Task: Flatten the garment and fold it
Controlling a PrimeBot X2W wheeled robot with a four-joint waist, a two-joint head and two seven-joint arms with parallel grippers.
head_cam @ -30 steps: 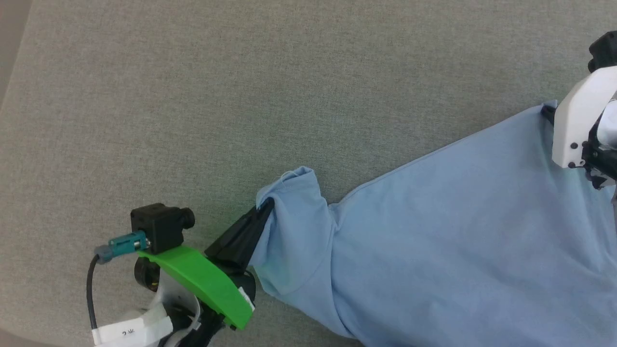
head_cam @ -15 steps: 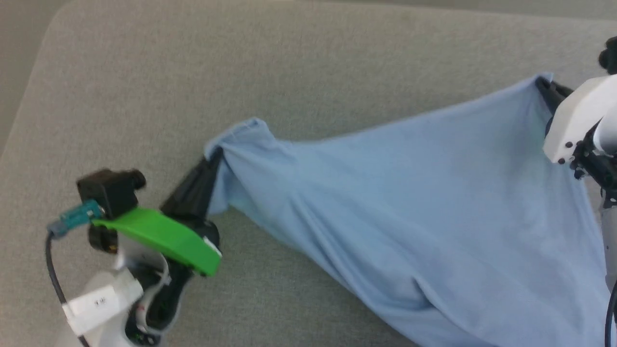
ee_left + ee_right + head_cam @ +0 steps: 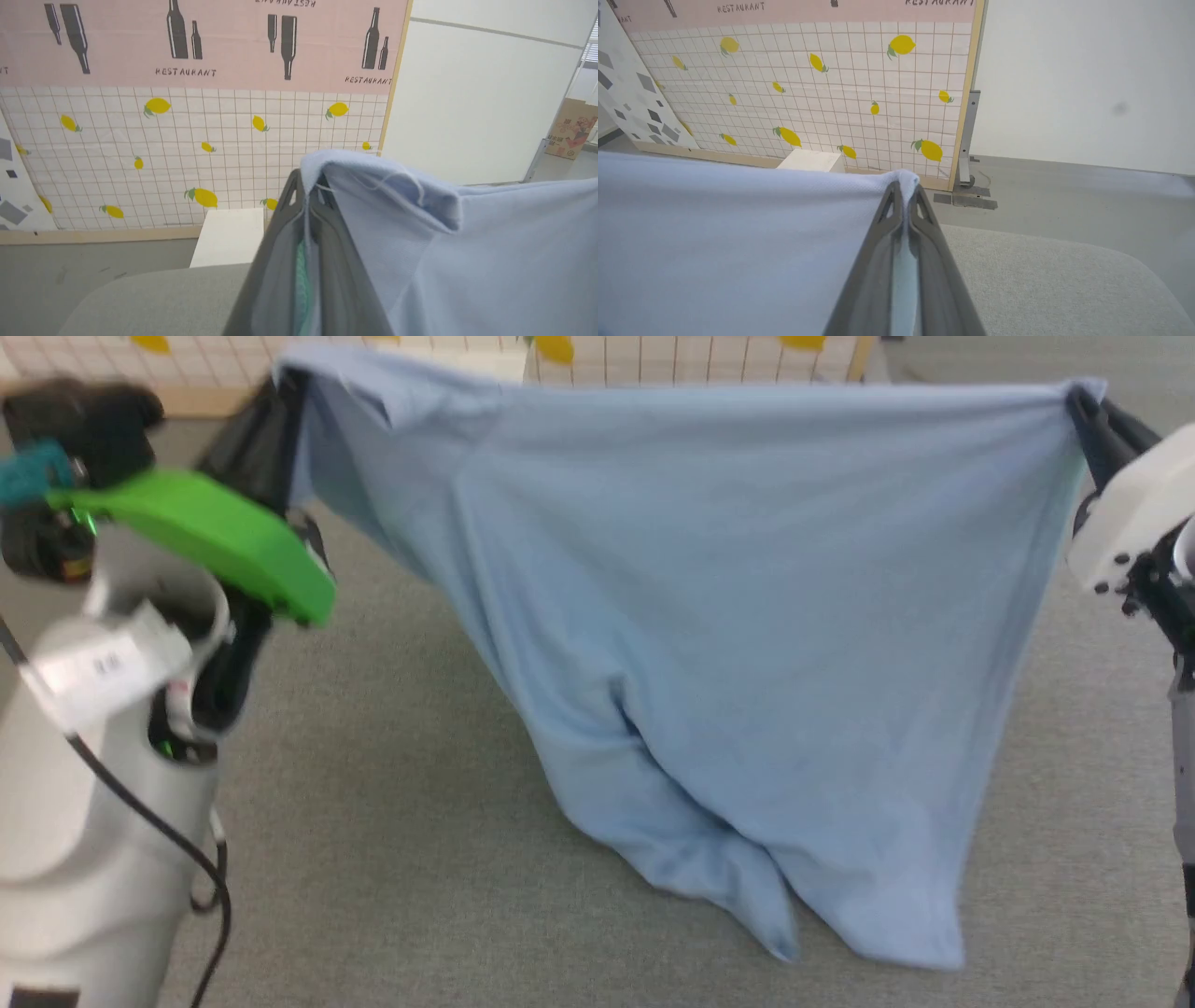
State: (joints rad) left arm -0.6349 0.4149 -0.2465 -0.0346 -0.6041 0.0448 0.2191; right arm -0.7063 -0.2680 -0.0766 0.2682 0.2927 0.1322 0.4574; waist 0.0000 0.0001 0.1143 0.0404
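The light blue garment (image 3: 709, 616) hangs spread in the air between my two grippers, its top edge pulled nearly straight. Its lower part sags to the grey surface (image 3: 392, 859) and bunches there. At the upper left my left gripper (image 3: 280, 392) is shut on one top corner of the garment (image 3: 373, 205); the same left gripper (image 3: 308, 186) pinches cloth between its fingers. My right gripper (image 3: 1083, 406) at the upper right is shut on the other top corner, and in the right wrist view the right gripper (image 3: 906, 189) clamps the garment (image 3: 738, 233) edge. No collar or logo shows.
The grey padded surface has a rounded edge (image 3: 1134, 266) on its far side. Beyond it stand a lemon-print tiled wall panel (image 3: 831, 93), a small white block (image 3: 229, 233) at its foot, and a white wall (image 3: 1064, 70).
Both grippers have lifted the garment off the surface and pulled it wide, so it now hangs as a sheet. The head camera has tilted up too.
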